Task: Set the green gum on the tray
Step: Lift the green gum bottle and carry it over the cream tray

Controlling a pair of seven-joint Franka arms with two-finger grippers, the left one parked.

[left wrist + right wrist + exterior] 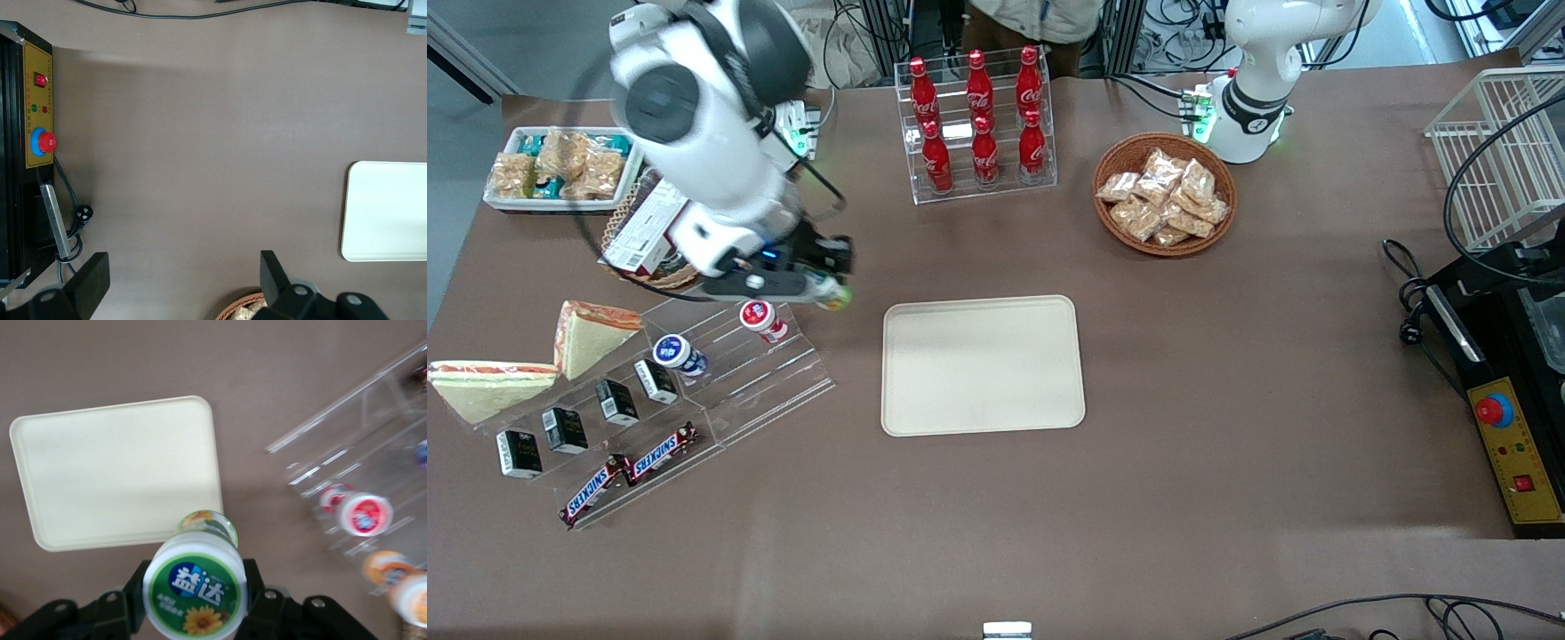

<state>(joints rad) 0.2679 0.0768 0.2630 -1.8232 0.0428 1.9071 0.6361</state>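
Between the stand and the tray: the black two-finger gripper (829, 286) hangs above the brown table (1227, 400), just beside the clear acrylic stepped display stand (720, 373) and a short way from the large flat cream-coloured rectangular tray (983, 365).

Fingers: clamped on the small cylindrical green gum bottle (195, 590), one black finger (133, 597) pressed to each side of the body just under the lid.

Where the gum is: off every surface, carried in the gripper; in the front view only its green-yellow end (834, 298) shows past the wrist.

Key relation: the tray (117, 470) lies sideways from the bottle toward the parked arm's end of the table, its nearest rounded corner close to the bottle but not under it, so the carry must cross that rim before lowering.

Long axis: seems to run roughly along the wrist camera's line of sight, lid toward the camera; whether the bottle is tipped or upright I cannot tell for sure.

Look of the gum: white lid with a round green label, white characters and a yellow flower; green-yellow body below.

Neighbours: red-lidded bottle (762, 319) and blue-lidded bottle (677, 352) stay on the stand.
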